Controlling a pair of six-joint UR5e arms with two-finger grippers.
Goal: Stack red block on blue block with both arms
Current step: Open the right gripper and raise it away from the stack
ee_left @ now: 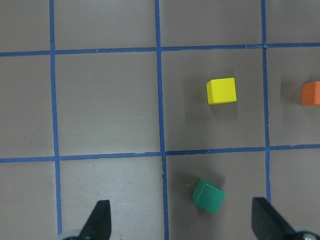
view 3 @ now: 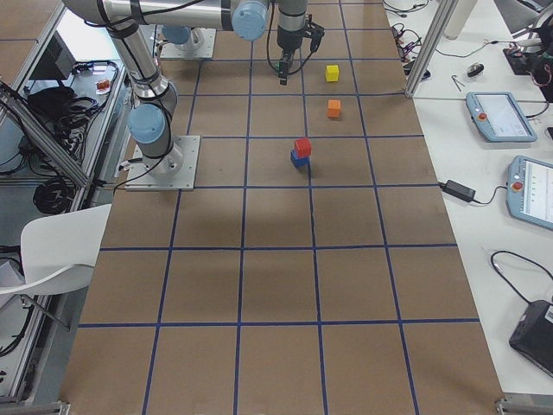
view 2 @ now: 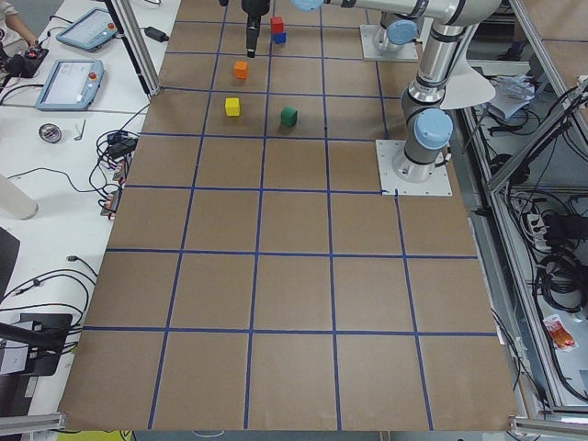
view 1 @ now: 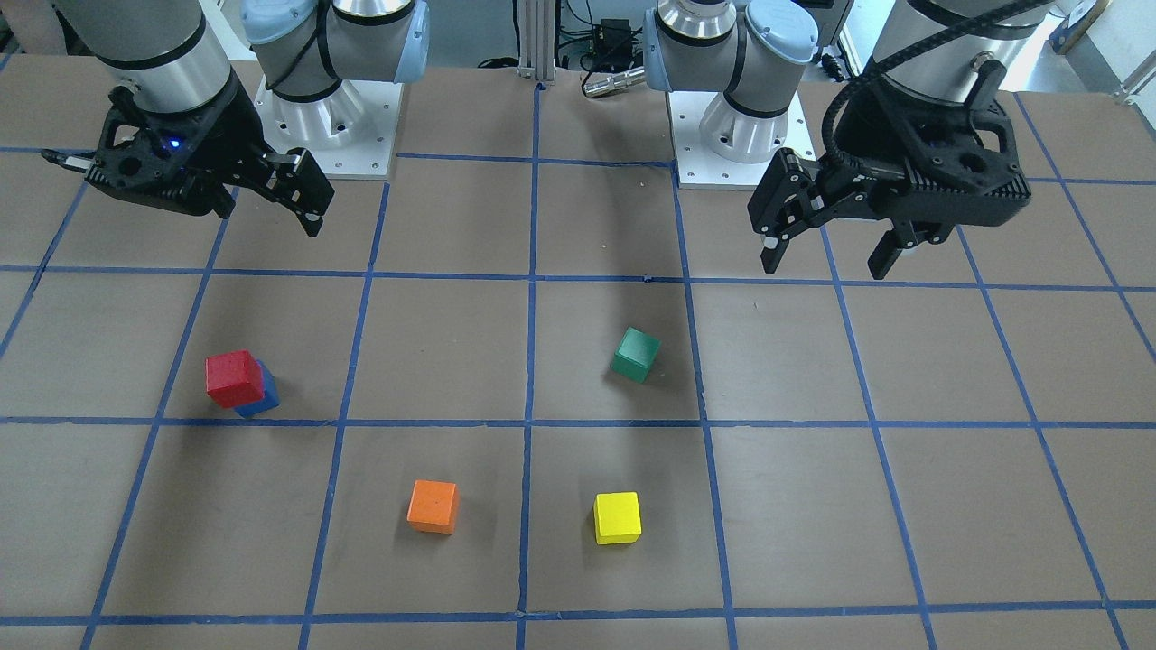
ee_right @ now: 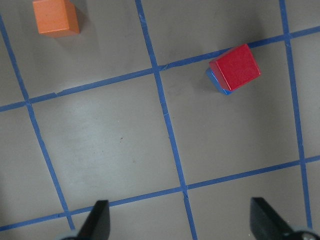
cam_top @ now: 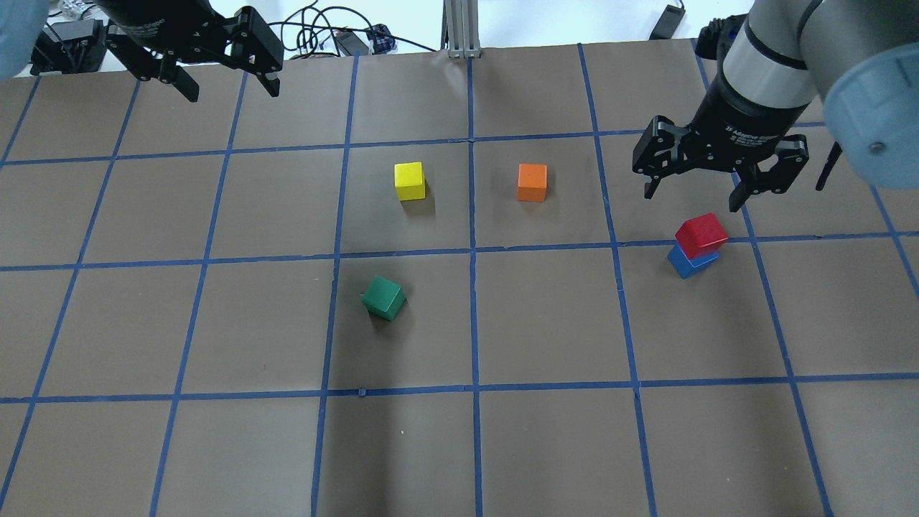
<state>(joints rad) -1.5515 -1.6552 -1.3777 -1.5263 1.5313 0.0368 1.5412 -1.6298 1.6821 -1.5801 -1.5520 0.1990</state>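
The red block (cam_top: 701, 234) sits on top of the blue block (cam_top: 689, 264), turned slightly on it; the stack also shows in the front view, red block (view 1: 235, 377) over blue block (view 1: 264, 399). My right gripper (cam_top: 693, 188) is open and empty, raised above and just beyond the stack. Its wrist view shows the red block (ee_right: 235, 67) ahead of its open fingertips (ee_right: 97, 220). My left gripper (cam_top: 231, 85) is open and empty, high over the far left of the table (cam_top: 215, 445).
A green cube (cam_top: 384, 297), a yellow cube (cam_top: 410, 180) and an orange cube (cam_top: 532, 182) lie apart mid-table. The left wrist view shows the green cube (ee_left: 208, 196) and the yellow cube (ee_left: 221, 90) below. The arm bases (view 1: 741, 117) stand at the robot's edge.
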